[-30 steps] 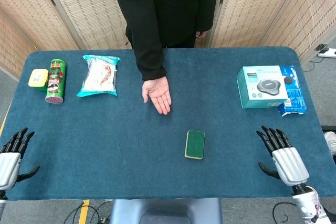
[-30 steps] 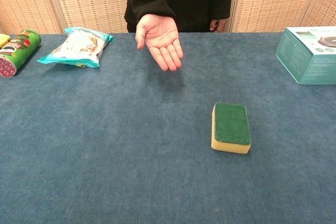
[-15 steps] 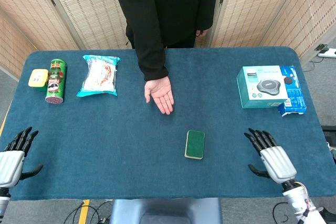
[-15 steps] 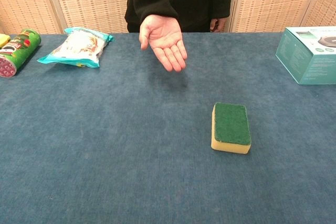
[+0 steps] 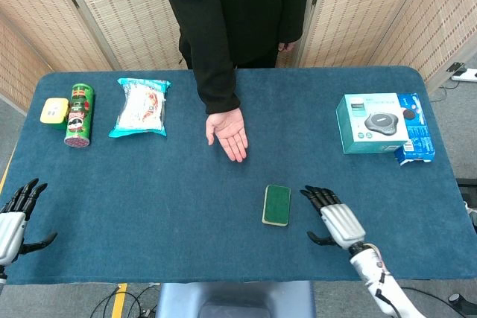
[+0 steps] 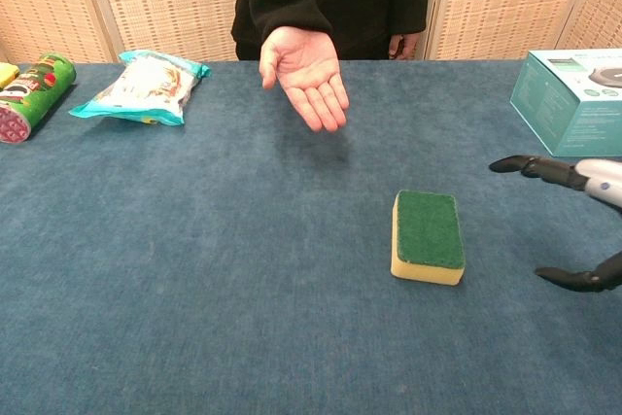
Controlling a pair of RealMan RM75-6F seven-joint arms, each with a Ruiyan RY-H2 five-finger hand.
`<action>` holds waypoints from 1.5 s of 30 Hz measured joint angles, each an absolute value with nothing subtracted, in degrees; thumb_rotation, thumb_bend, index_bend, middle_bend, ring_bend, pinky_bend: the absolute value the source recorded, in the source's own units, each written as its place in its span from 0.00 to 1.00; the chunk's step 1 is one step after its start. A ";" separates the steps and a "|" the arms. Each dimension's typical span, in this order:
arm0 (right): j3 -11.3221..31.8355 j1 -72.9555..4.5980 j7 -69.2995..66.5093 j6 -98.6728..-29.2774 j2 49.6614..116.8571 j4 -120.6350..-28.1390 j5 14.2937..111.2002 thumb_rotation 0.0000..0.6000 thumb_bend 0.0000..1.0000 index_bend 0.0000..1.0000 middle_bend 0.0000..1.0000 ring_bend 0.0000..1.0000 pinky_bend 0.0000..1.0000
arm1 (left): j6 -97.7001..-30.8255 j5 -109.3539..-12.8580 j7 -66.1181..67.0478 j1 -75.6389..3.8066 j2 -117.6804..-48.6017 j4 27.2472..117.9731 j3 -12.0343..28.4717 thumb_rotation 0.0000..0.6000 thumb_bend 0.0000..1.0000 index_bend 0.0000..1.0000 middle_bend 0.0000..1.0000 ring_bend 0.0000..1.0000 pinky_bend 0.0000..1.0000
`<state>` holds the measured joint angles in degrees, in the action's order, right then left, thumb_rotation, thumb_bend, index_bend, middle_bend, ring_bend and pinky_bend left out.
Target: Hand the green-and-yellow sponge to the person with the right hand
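The green-and-yellow sponge (image 5: 276,205) (image 6: 427,236) lies flat on the blue table, green side up, near the front middle. My right hand (image 5: 335,218) (image 6: 575,219) hovers just to its right, open, fingers spread and pointing toward the sponge, a short gap away from it. The person's hand (image 5: 227,134) (image 6: 306,74) is held out palm up above the table's middle, behind and left of the sponge. My left hand (image 5: 16,217) hovers open at the front left corner, seen only in the head view.
A green crisps can (image 5: 78,115) and a yellow box (image 5: 54,110) lie at the far left, a snack bag (image 5: 141,107) beside them. A teal carton (image 5: 375,122) with a blue box (image 5: 417,137) to the right of it stands at the far right.
My right hand has swept left along the table's front toward the sponge and entered the chest view. The person's hand shifted slightly. The left hand stayed in place.
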<state>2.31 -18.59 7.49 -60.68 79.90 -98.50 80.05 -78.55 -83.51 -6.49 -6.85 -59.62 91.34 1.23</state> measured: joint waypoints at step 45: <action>22.77 -36.35 7.74 -60.23 91.46 -88.98 67.18 1.00 0.40 0.21 0.34 0.30 0.41 | -74.12 -81.42 -16.41 -8.21 -57.74 87.78 1.82 1.00 0.26 0.08 0.02 0.04 0.24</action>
<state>22.77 -36.35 7.74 -60.23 91.46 -88.98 67.18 -74.12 -81.42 -16.41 -8.21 -57.74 87.78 1.82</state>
